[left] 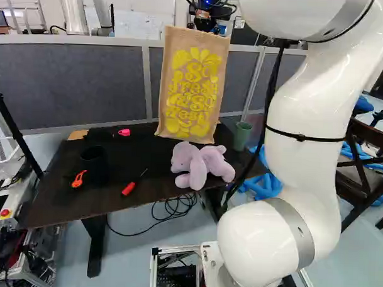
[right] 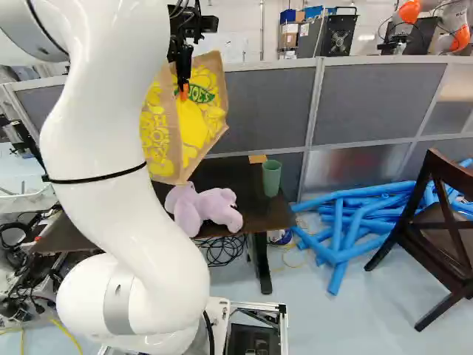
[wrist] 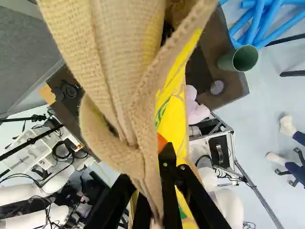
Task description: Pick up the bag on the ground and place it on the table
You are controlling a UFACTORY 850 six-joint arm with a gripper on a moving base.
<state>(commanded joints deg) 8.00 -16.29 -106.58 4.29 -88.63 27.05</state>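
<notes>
Tan bag (left: 193, 87) hangs mouth-up from the gripper (right: 182, 92), long axis (nearly) vertical.

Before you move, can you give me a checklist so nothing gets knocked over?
1. Fingers shut on the tan cloth bag with yellow print: ok.
2. Bag off the floor: ok, it hangs from the fingers.
3. Dark brown table free of other things: not ok, a purple plush toy lies there.
4. Green cup upright: ok.
5. Bag's bottom clear of the tabletop: cannot tell.
</notes>
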